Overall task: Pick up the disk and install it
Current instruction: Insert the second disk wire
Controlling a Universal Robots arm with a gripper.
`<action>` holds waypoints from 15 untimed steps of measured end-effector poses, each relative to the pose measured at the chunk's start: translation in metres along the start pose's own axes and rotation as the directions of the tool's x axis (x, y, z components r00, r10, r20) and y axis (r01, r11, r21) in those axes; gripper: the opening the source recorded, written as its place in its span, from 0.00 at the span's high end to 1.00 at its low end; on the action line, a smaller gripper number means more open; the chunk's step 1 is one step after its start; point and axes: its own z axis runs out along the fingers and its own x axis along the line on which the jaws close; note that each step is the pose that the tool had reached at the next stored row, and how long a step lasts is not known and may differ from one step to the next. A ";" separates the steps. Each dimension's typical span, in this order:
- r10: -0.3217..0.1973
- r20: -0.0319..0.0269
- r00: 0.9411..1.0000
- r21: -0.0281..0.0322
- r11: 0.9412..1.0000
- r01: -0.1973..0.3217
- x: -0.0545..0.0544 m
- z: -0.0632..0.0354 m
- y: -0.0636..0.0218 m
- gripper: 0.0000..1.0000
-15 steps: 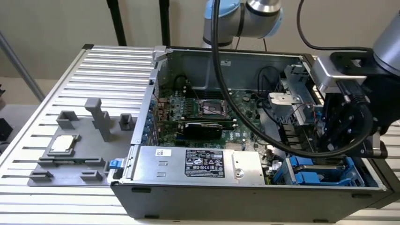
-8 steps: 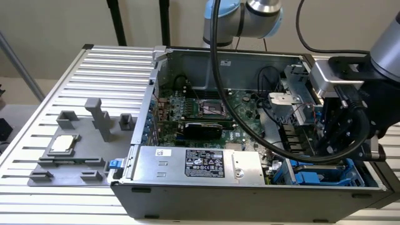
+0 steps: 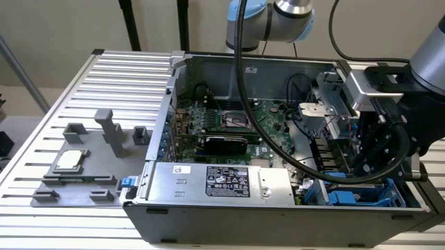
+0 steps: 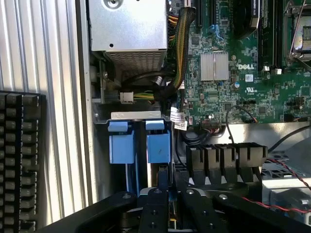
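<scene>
The disk (image 4: 158, 145) stands on edge in the drive bay at the case's front corner, at the exterior view's right. The wrist view sees it edge-on. Its bright blue frame shows as 1 flat tab with a small dark mark, and a narrow dark edge runs on from the tab. In the exterior view, blue plastic (image 3: 345, 198) low in that corner marks it. Its silver body and label are hidden.

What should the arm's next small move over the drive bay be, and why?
Probably a short, slow move straight toward the bay, keeping its line. The black gripper hangs close over the two bright blue plastic bay brackets in a corner of the open grey metal computer case, with black cables close beside them. What it carries is hidden.
</scene>
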 end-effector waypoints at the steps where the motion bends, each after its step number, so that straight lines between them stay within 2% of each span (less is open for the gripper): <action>1: 0.000 0.000 1.000 0.000 1.000 0.000 0.000 0.0003 -0.0005 1.00; 15: 0.000 0.000 1.000 0.000 1.000 0.000 0.000 0.0060 -0.0036 1.00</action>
